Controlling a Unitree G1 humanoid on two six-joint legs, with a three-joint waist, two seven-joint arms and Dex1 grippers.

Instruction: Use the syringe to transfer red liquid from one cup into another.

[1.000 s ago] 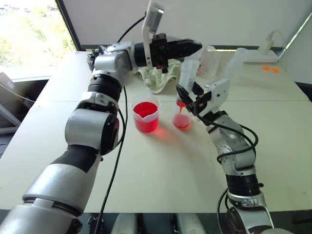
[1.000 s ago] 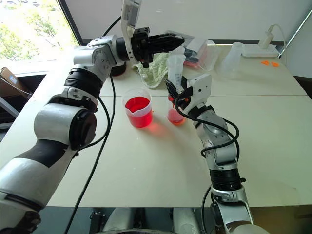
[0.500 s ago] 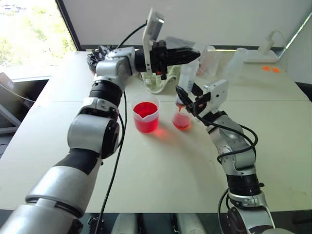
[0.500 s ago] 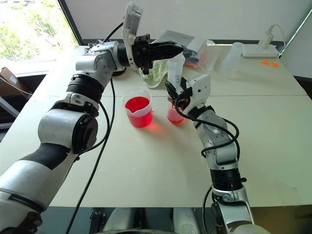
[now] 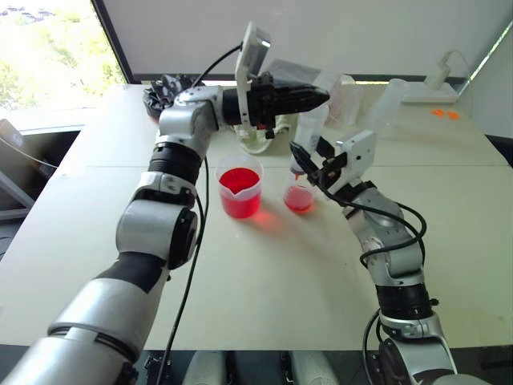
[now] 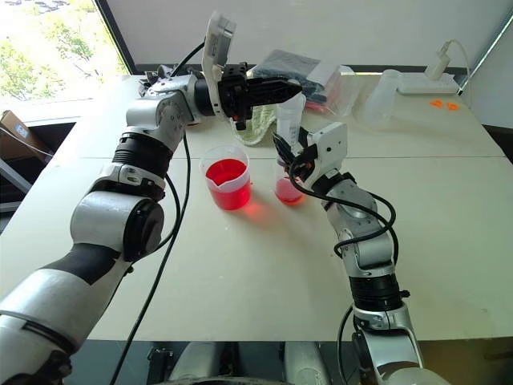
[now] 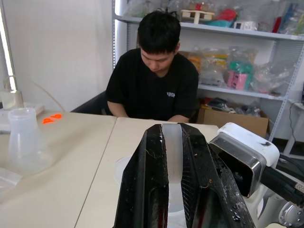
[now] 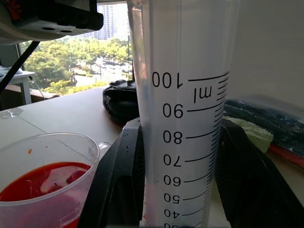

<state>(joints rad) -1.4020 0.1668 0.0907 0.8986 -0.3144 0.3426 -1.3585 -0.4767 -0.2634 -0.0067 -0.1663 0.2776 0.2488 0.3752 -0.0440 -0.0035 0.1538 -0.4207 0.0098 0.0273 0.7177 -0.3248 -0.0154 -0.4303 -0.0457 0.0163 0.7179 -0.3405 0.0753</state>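
The syringe (image 5: pixel 309 128) stands upright over the narrower cup (image 5: pixel 298 192), which holds a little red liquid (image 5: pixel 298 202) at its base. My right gripper (image 5: pixel 307 163) is shut on the lower barrel; its markings show close up on the syringe (image 8: pixel 185 118). My left gripper (image 5: pixel 322 96) reaches in level at the syringe's top, shut on the clear plunger (image 7: pixel 171 156). The wider spouted beaker (image 5: pixel 239 189) of red liquid (image 5: pixel 238 181) stands just left of the cup, and I see the beaker (image 8: pixel 42 180) again beside the barrel.
A pale cloth (image 5: pixel 255 138) and a black object (image 5: pixel 164 88) lie behind the beaker. Clear flasks (image 5: pixel 389 100) and a white power strip (image 5: pixel 433 90) stand at the back right. A person (image 7: pixel 156 85) sits at the table's right side.
My left gripper has come down a little at the syringe's top. The right gripper, the barrel and both cups have kept still.
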